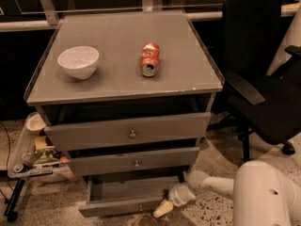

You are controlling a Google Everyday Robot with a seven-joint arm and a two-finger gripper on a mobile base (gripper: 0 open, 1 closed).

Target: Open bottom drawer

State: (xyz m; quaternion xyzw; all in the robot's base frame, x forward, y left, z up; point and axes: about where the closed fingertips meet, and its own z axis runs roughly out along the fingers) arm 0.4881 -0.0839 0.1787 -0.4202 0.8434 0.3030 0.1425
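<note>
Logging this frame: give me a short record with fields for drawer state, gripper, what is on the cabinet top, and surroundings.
bottom drawer: pulled out, plain grey tray showing inside
other drawers: middle drawer and top drawer above it, insides not visible
gripper: low near the floor, at the bottom drawer's right front corner
cabinet top: white bowl upright at left; crushed red can on its side near centre
surroundings: black office chair to the right of the cabinet
</note>
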